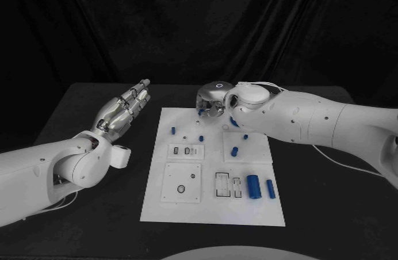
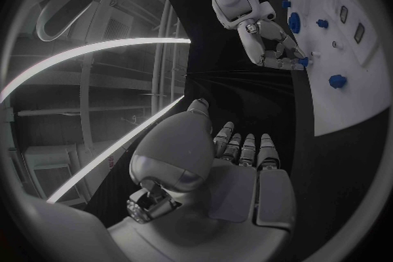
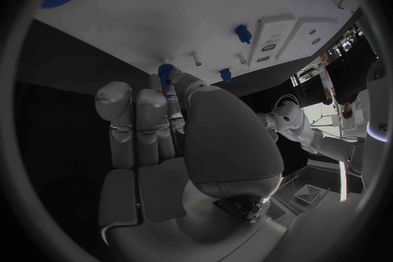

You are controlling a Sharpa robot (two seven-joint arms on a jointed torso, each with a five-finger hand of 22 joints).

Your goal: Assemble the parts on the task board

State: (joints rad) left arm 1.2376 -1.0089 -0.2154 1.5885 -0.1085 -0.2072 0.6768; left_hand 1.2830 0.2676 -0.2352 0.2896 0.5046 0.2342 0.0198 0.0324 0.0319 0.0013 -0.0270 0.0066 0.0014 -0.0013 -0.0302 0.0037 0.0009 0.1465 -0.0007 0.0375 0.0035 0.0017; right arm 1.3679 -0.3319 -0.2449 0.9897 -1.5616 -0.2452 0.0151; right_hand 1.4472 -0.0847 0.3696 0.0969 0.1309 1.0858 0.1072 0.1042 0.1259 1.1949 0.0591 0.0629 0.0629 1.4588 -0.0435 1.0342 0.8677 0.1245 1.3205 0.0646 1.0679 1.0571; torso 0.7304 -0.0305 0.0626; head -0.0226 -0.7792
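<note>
The right hand [image 1: 212, 102] pinches a small blue gear [image 3: 167, 72] in its fingers [image 3: 176, 88], over the far edge of the task board [image 1: 249, 214]. The gear should come down on the board, beside the empty peg. The left hand [image 1: 124, 110] is flat and empty over the bench [image 1: 83, 99].

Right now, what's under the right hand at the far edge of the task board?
The right hand hangs over the far edge of the task board. The right wrist view shows a small blue part at its fingertips. It is gripped, and the board directly beneath the palm stays hidden.
</note>
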